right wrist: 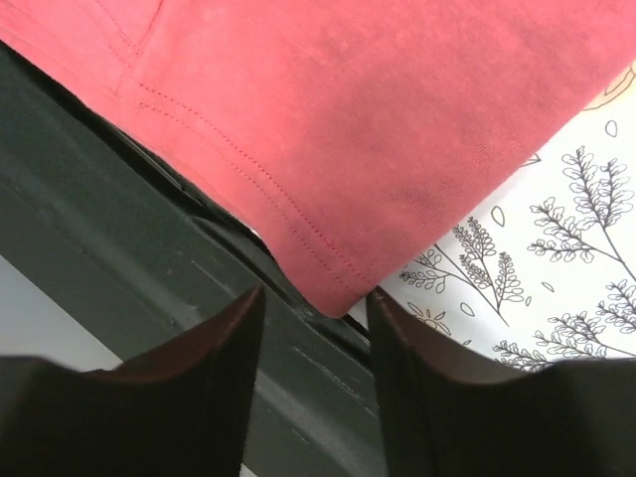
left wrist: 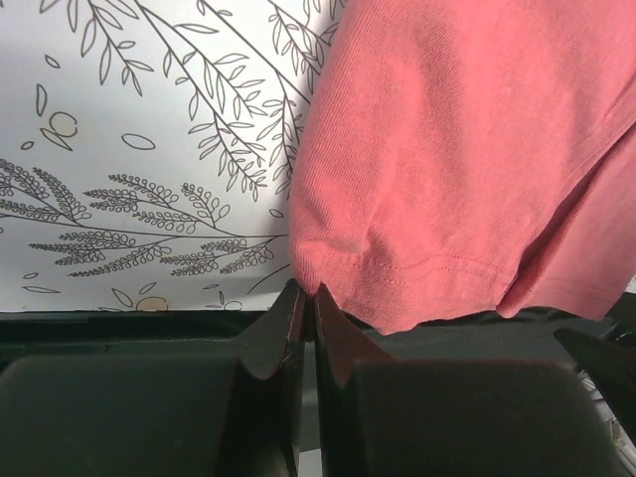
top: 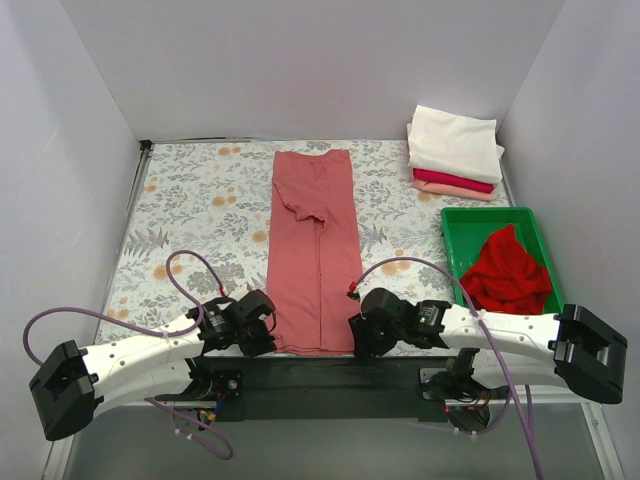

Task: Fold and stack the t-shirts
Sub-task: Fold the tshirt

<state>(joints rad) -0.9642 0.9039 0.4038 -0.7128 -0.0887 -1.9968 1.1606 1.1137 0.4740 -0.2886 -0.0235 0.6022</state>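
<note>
A dusty salmon-red t-shirt [top: 312,250], folded into a long narrow strip, lies at the middle of the floral table [top: 200,200], its long axis running from the near edge away toward the back wall. Both arms sit at its near hem, equally close. The left gripper [left wrist: 308,298] is at the near-left corner with fingers pressed together, pinching the cloth. The right gripper [right wrist: 316,303] has spread fingers straddling the near-right corner. The strip's length lies ahead of both.

Folded shirt [top: 312,250] lies left of tray [top: 466,238].
</note>
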